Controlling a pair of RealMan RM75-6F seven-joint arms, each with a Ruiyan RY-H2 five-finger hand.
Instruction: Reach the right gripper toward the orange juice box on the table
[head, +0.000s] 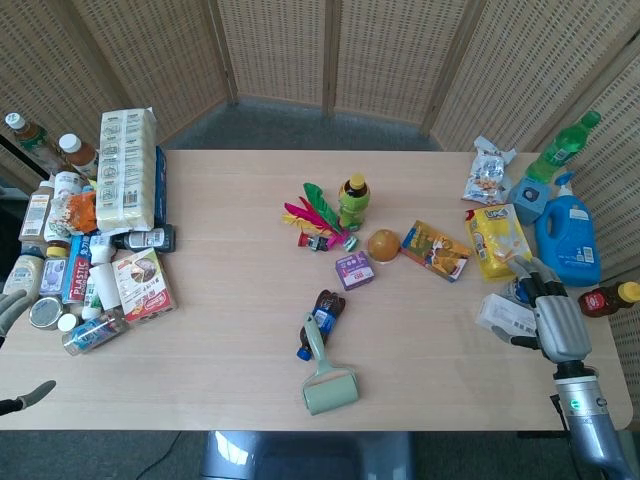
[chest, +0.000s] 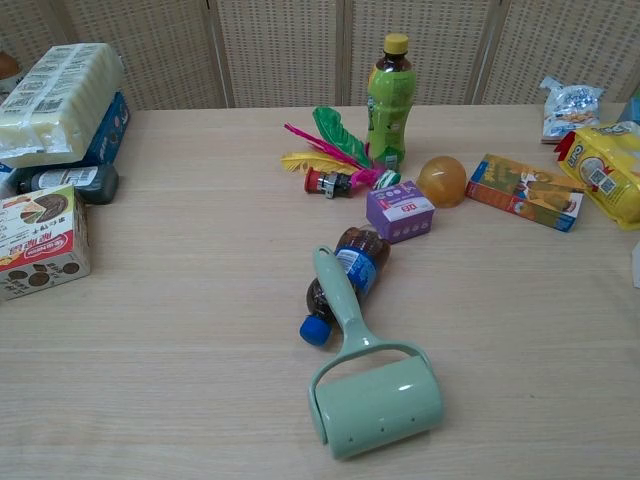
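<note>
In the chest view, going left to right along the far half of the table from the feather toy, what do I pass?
Feather shuttlecock → green drink bottle → orange ball → orange juice box → yellow snack bag.

table (head: 240, 370): light wood | orange juice box (head: 436, 250) flat, right of centre | lint roller (head: 325, 375) across cola bottle (head: 322, 318)

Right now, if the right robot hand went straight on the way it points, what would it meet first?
Probably the yellow snack bag, right ahead of the right robot hand; the orange juice box lies further to its left. Depth is uncertain.
</note>
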